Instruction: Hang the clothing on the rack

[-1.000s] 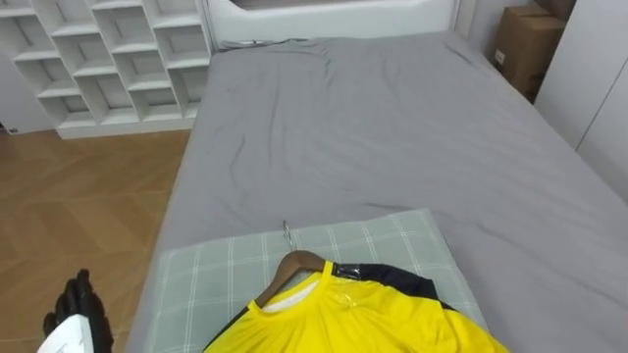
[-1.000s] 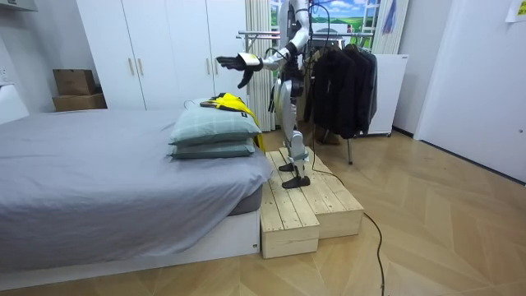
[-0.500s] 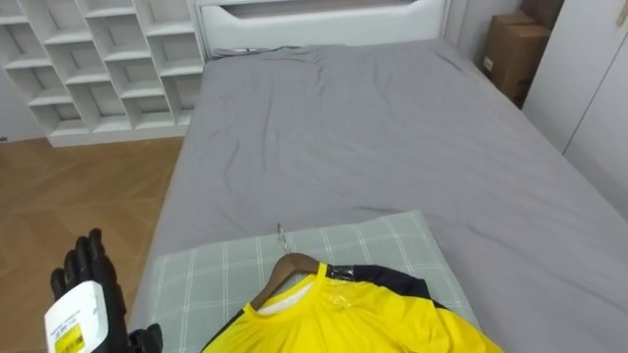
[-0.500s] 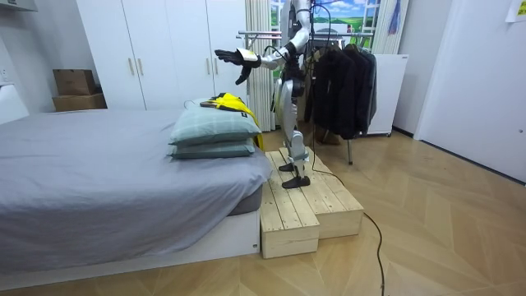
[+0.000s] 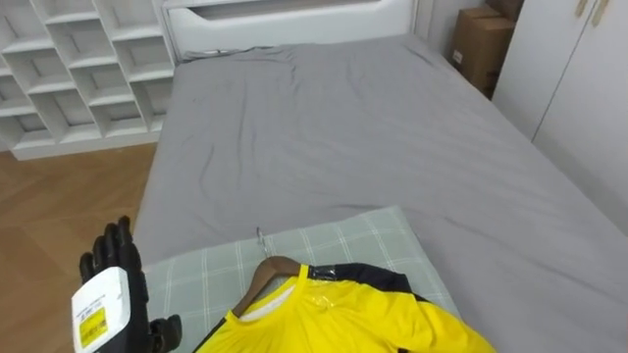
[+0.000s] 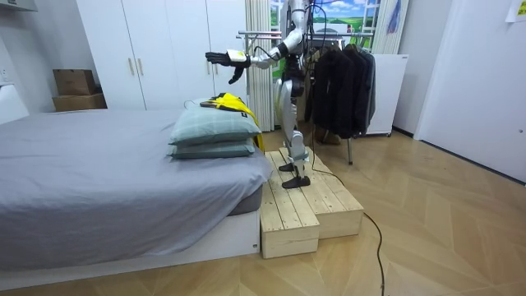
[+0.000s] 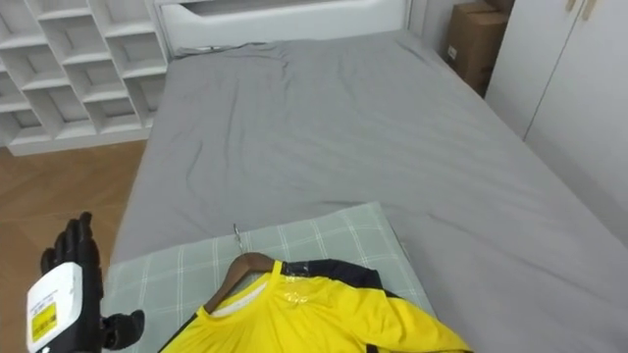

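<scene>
A yellow shirt with dark trim lies on a wooden hanger, whose metal hook points up the bed. Both rest on a green checked pillow at the near end of the grey bed. My left hand is raised at the lower left, open with straight fingers, back toward me, left of the hanger and clear of it. In the room view I stand on a wooden platform beside the pillows, left hand stretched out above the shirt.
A clothes rack hung with dark garments stands behind me. A white cubby shelf lines the wall left of the bed. A cardboard box and white wardrobe doors are on the right.
My left hand has risen from the lower-left corner and reached further out over the bed. The eye view has shifted, so the bed and the shirt sit further left.
</scene>
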Robot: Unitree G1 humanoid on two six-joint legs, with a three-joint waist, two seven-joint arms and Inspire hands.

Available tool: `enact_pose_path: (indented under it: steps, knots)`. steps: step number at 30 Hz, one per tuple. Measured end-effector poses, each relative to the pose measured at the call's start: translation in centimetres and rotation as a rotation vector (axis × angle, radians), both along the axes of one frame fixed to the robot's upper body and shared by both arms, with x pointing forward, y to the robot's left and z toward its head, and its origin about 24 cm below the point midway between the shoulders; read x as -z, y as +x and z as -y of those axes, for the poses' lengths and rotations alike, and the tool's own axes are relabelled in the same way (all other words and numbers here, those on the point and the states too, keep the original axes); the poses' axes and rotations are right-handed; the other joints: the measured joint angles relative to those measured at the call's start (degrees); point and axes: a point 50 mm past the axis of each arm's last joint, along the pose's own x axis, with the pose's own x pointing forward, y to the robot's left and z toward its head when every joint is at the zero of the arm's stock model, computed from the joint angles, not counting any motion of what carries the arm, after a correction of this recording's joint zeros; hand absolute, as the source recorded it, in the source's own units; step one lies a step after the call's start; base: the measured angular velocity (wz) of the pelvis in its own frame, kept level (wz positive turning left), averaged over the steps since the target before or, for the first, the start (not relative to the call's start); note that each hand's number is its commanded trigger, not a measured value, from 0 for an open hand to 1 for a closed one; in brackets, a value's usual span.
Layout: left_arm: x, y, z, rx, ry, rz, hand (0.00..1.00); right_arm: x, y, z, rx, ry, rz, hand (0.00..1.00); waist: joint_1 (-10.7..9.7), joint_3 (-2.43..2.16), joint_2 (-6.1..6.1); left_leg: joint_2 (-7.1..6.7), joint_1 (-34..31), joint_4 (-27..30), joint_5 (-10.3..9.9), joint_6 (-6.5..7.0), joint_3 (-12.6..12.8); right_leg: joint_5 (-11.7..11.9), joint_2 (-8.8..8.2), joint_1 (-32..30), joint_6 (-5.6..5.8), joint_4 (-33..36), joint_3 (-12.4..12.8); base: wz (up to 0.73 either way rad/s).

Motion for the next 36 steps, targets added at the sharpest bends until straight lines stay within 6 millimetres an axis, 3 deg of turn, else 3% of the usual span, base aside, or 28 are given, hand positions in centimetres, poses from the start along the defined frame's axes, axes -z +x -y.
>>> enact_pose_path:
  steps: [5, 13, 18, 29, 36]
  knots:
    - [0.2, 0.0, 0.5, 0.031, -0.004, -0.02, 0.0, 0.0, 0.2, 0.0, 0.018, 0.006, 0.005, 0.0, 0.0, 0.0, -0.15, 0.17, 0.0, -0.2, 0.0, 0.0, 0.7, 0.0, 0.16, -0.5, -0.01, 0.1, 0.7, -0.07]
    - [0.6, 0.1, 1.1, 0.068, -0.018, -0.088, 0.0, 0.1, -0.5, -0.4, 0.204, 0.047, 0.009, 0.0, -0.2, -0.24, -0.49, 0.18, -0.3, -0.2, 0.0, -0.01, 0.7, 0.0, 0.19, -0.9, 0.0, 0.2, 1.1, -0.02]
    - [1.4, -0.1, 1.5, 0.103, -0.037, -0.161, 0.0, 0.1, -0.9, -0.2, 0.297, 0.056, 0.02, 0.0, -1.4, -0.15, -0.32, 0.17, 0.4, -0.2, 0.0, 0.01, 0.8, 0.0, 0.18, -0.2, 0.0, 0.4, 1.0, 0.01]
    - [3.5, -1.1, 2.6, 0.149, -0.08, -0.347, 0.0, 0.1, -2.0, -0.2, 0.296, 0.061, -0.022, 0.0, -1.7, -0.1, 0.21, 0.59, 0.4, 0.0, 0.0, -0.04, 1.3, 0.1, 0.59, -0.5, -0.22, 0.7, 1.4, -0.02]
    - [3.7, -1.2, 2.7, 0.163, -0.098, -0.388, 0.0, 0.1, -1.6, -0.2, 0.293, 0.064, -0.013, 0.0, -1.7, -0.05, -0.38, 0.56, 0.4, 0.0, 0.0, -0.04, 1.5, 0.1, 0.54, -0.5, -0.2, 0.6, 1.5, 0.0]
